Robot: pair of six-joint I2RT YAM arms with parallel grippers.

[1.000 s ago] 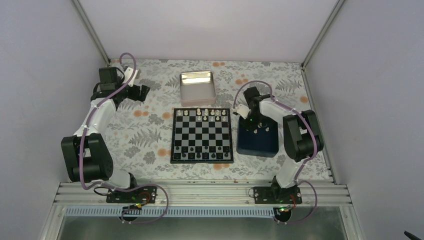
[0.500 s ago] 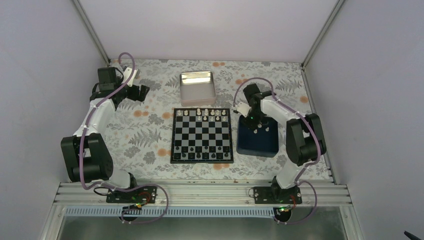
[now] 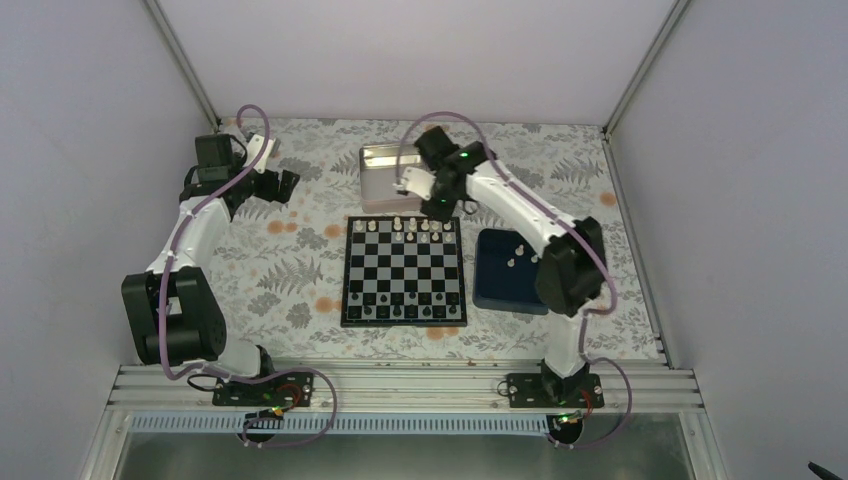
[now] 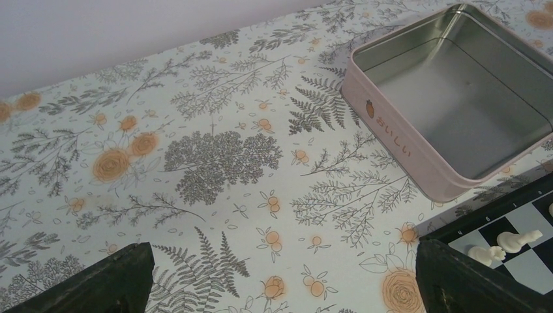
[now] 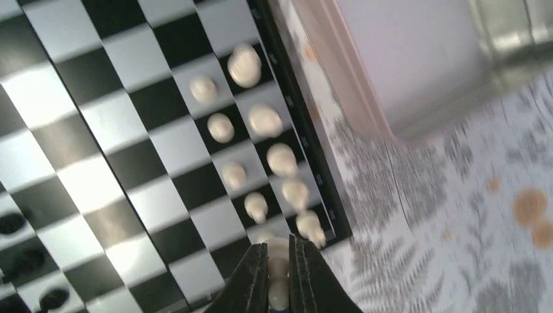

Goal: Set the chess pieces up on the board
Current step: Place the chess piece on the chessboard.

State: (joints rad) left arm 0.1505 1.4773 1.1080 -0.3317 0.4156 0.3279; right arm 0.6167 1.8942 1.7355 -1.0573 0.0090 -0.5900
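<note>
Step in hand: placement leg. Right jaws are clamped on a cream piece (image 5: 278, 290), held over the board (image 3: 404, 275) at its 1 o'clock corner. Other cream pieces (image 3: 412, 228) are ranked along its 12 o'clock edge; a few are left in the blue tray (image 3: 500, 285) at 3 o'clock. Left jaws are spread wide, parked at 10 o'clock on the table (image 3: 300, 260). Next, as judged: a free square in the cream pieces' rows is to be targeted, the piece lowered upright clear of neighbours, then released.

Setting: robot lab test cell. Evidence: plain pale wall panels (image 3: 420, 60) on three sides; aluminium corner struts (image 3: 183, 65); slotted aluminium rail (image 3: 400, 385) carrying left arm (image 3: 190, 235) and right arm (image 3: 520, 205); floral cloth (image 3: 290, 270) over the table.
</note>
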